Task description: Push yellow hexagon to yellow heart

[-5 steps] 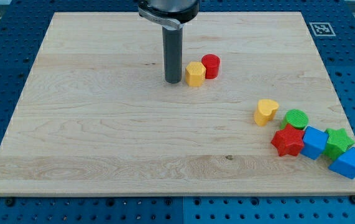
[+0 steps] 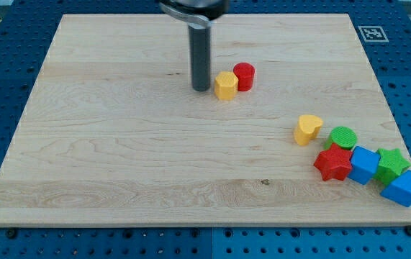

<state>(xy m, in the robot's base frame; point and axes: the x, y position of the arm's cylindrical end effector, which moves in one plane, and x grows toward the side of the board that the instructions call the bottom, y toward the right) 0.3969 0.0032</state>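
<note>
Pale matt wood board, seemingly smooth

1. A red cylinder stands near the top middle of the wooden board.
2. At the view's lower right cluster a green cylinder, a red star, a blue cube, a green star and a blue triangular block.

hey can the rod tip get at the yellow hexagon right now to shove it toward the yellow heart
Probably yes. My tip sits just at the view's left of the yellow hexagon, nothing between them. The red cylinder touches its far side, and the yellow heart lies toward the lower right.
</note>
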